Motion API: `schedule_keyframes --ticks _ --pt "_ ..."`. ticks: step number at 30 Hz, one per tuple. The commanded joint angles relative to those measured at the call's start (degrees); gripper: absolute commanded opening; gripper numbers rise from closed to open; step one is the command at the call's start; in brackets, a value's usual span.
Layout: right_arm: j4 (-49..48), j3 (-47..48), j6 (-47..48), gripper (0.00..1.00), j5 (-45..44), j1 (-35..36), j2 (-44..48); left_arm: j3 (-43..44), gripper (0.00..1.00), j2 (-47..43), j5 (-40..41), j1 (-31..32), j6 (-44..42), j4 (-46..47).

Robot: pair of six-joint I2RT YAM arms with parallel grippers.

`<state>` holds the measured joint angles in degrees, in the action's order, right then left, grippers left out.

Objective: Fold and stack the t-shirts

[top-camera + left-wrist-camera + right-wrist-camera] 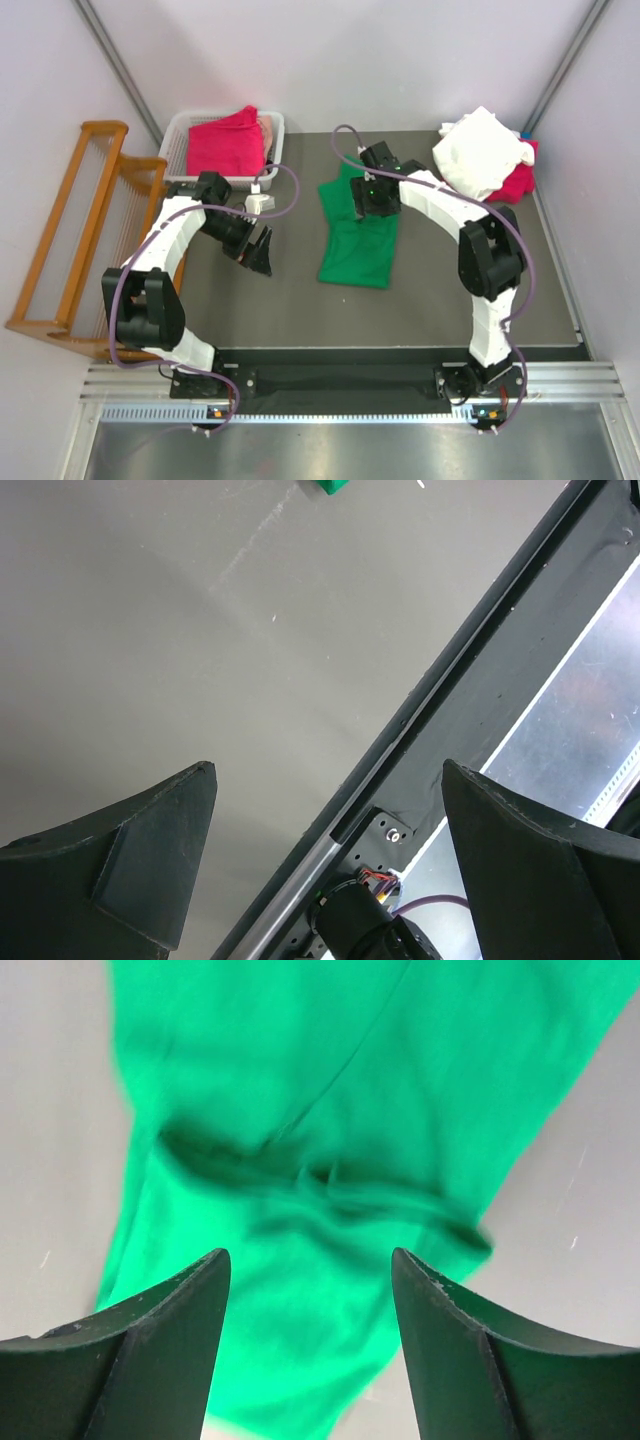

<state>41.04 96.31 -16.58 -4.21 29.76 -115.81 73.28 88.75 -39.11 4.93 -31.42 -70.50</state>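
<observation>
One green t-shirt (358,240) lies part-folded at centre beneath the right gripper (310,1270), jaws apart, empty; left gripper (328,770) gapes, holding nothing; white t-shirt (480,155) and basket's (180,130) crimson t-shirt (225,145) seem unfolded, unstacked.

Left arm (170,240) and right arm (440,200) show white shells, black joints, purple cables (296,188).

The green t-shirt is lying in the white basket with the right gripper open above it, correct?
No, the green t-shirt lies on the dark table, not in the white basket, as the top external view shows. The right gripper is open above it.
</observation>
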Motion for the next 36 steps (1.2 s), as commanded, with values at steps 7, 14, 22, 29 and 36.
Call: schedule_keyframes --ticks 7,14,22,29,36 --pt "-1.0 -15.1 -2.1 0.62 5.2 1.6 15.5 3.5 0.99 1.1 -2.1 2.9 1.0 0.0" --pt "-2.4 -18.5 -1.8 0.60 4.6 1.6 13.6 5.1 0.99 0.8 0.2 5.7 3.1 0.5" --pt "-4.4 -20.4 -1.7 0.59 4.8 1.6 8.2 5.2 0.99 -0.3 0.8 5.7 2.9 0.1" --pt "-6.1 -24.9 -2.1 0.59 4.9 1.6 4.4 6.8 0.99 -0.9 1.2 5.5 2.9 -0.6" --pt "-5.4 -25.4 -2.1 0.61 3.1 1.8 11.3 7.3 0.99 -0.3 0.2 5.3 3.0 -0.6"
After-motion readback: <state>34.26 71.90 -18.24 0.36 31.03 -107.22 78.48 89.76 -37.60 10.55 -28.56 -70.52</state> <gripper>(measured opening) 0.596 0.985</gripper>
